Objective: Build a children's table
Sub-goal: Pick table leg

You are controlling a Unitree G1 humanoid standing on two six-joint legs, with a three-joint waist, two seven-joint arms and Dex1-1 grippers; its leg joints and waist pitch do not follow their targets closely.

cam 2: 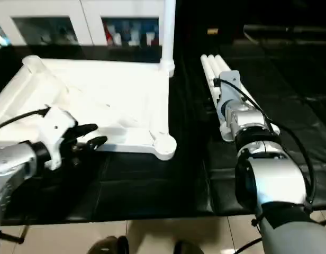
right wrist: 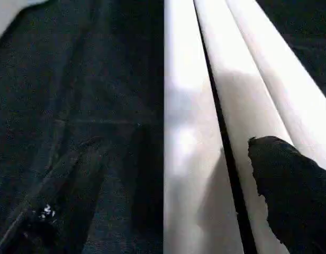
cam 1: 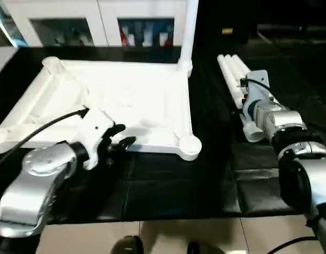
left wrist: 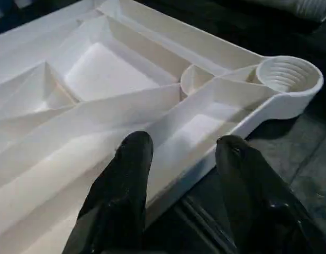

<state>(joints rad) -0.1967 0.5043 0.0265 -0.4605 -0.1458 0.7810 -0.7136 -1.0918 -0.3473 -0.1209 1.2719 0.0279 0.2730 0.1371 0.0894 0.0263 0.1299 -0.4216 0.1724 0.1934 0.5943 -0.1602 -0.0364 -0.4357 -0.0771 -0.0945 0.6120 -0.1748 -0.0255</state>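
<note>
The white tabletop [cam 1: 126,95] lies underside up on the black mat, ribs and round corner sockets showing. One white leg [cam 1: 189,32] stands upright in its far right socket. Three more legs [cam 1: 232,71] lie side by side on the mat to the right. My left gripper [left wrist: 187,153] is at the tabletop's near edge, open, one finger over the ribbed inside and the other outside the rim, not far from the near right socket [left wrist: 287,74]. My right gripper [cam 1: 248,87] hovers over the lying legs, open, with one black finger [right wrist: 290,180] above them.
A white cabinet [cam 1: 99,21] with glass doors stands behind the tabletop. The black mat [cam 1: 179,185] reaches to the tiled floor [cam 1: 216,233] at the near edge. A black cable [cam 1: 41,129] runs along my left forearm.
</note>
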